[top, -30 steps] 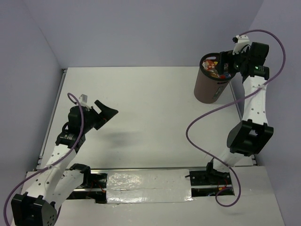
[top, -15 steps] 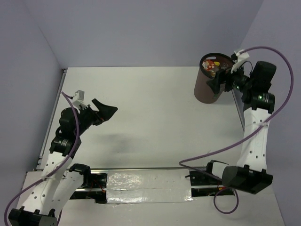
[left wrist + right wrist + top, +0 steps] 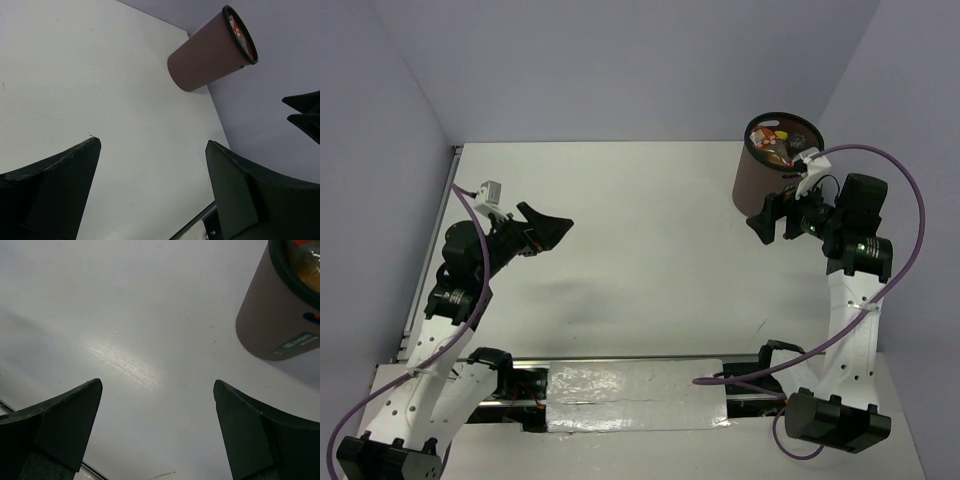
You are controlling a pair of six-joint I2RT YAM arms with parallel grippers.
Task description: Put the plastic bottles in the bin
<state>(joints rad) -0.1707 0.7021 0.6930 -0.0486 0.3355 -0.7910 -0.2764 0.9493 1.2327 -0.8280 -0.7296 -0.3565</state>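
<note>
The brown bin (image 3: 765, 180) with a black rim stands at the table's far right corner. Plastic bottles (image 3: 773, 140) lie inside it; red, yellow and clear bits show through the opening. The bin also shows in the left wrist view (image 3: 210, 52) and the right wrist view (image 3: 280, 310). My right gripper (image 3: 767, 217) is open and empty, held in the air just in front of the bin. My left gripper (image 3: 546, 227) is open and empty, held above the table's left side. No bottle lies on the table.
The white table (image 3: 640, 240) is walled by grey panels at the back and both sides. A taped metal rail (image 3: 635, 385) runs along the near edge between the arm bases. A purple cable loops from each arm.
My right gripper has pulled back from over the bin's rim and come down toward me, now in front of the bin. My left arm has lifted slightly, gripper almost in place.
</note>
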